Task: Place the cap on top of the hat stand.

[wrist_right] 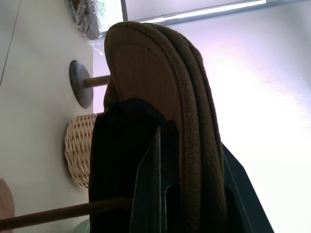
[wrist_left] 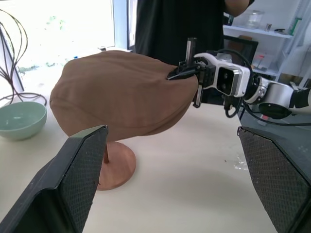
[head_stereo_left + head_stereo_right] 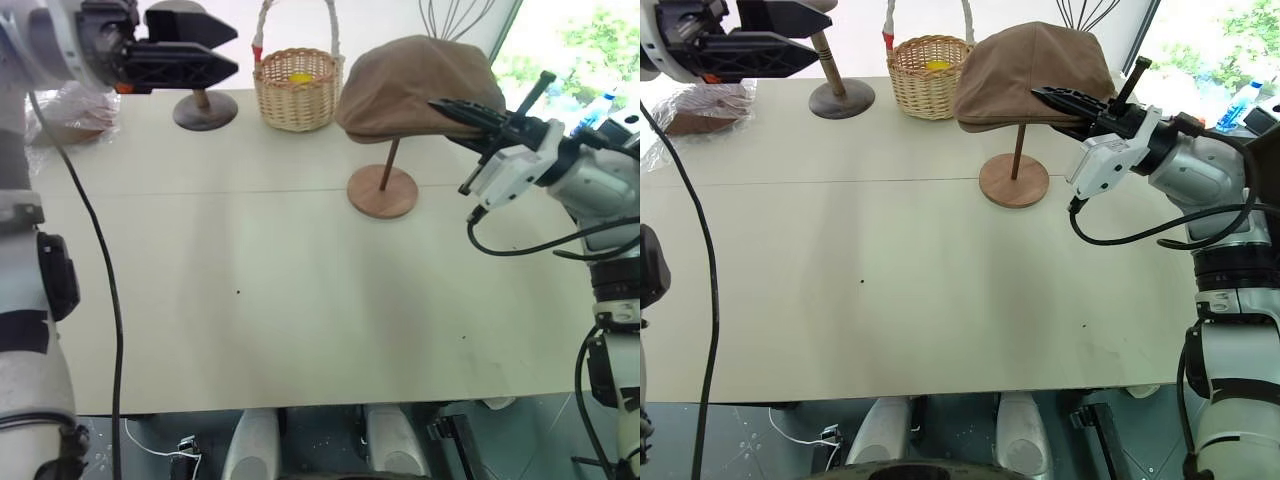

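The right gripper (image 3: 1060, 98) is clamped on the rim of the brown flat cap (image 3: 415, 85), which sits over the top of the light wooden hat stand (image 3: 383, 190) mid-table. The left gripper (image 3: 215, 50) hangs spread wide and empty near the wicker basket (image 3: 297, 90).

Your table (image 3: 300, 300): cap (image 3: 415, 85) on the hat stand (image 3: 383, 190), centre-right; basket (image 3: 296, 88) behind-left of it; second stand (image 3: 205, 108) left of basket; wrapped bundle (image 3: 75, 112) at far left edge.
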Controlling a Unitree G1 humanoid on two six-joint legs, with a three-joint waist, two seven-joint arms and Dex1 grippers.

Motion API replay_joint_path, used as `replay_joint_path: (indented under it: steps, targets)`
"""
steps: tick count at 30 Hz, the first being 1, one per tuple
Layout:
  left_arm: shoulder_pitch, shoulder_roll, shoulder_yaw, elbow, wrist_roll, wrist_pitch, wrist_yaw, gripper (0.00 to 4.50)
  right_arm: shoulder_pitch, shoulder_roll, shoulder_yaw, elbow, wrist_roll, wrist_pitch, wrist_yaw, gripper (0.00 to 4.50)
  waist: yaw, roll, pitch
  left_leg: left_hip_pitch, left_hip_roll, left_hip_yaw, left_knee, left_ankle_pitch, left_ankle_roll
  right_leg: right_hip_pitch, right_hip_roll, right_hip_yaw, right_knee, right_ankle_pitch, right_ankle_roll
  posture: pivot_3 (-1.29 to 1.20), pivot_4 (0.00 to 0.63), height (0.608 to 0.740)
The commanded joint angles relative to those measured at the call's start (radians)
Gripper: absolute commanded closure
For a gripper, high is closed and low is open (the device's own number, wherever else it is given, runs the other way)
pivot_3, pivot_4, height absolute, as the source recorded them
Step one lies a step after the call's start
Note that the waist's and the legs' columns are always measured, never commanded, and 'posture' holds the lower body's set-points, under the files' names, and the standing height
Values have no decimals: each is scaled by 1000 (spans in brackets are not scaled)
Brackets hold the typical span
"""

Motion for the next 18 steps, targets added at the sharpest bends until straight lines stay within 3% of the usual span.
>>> replay_joint_path:
  steps: [1,6,12,18]
  targets:
    - [-25,2,18,-18,5,-6,2,0,0,-8,-17,11,27,25,6,3399,0,0,0,0,0,0,0,0,0,0,0,0,0,0,0,0,150,728]
    - [-26,-9,21,-15,10,-7,2,0,11,-5,-25,-32,27,85,9,1012,3,0,0,0,0,0,0,0,0,0,0,0,0,0,0,0,150,728]
    - [-24,-20,21,-6,16,-17,-3,0,91,-37,-63,-148,45,176,12,1012,7,0,0,0,0,0,0,0,0,0,0,0,0,0,0,0,150,728]
    - [-21,-40,19,24,28,-48,-16,0,263,-112,-193,-341,90,319,5,1012,12,0,0,0,0,0,1,0,0,1,0,0,0,0,0,0,150,728]
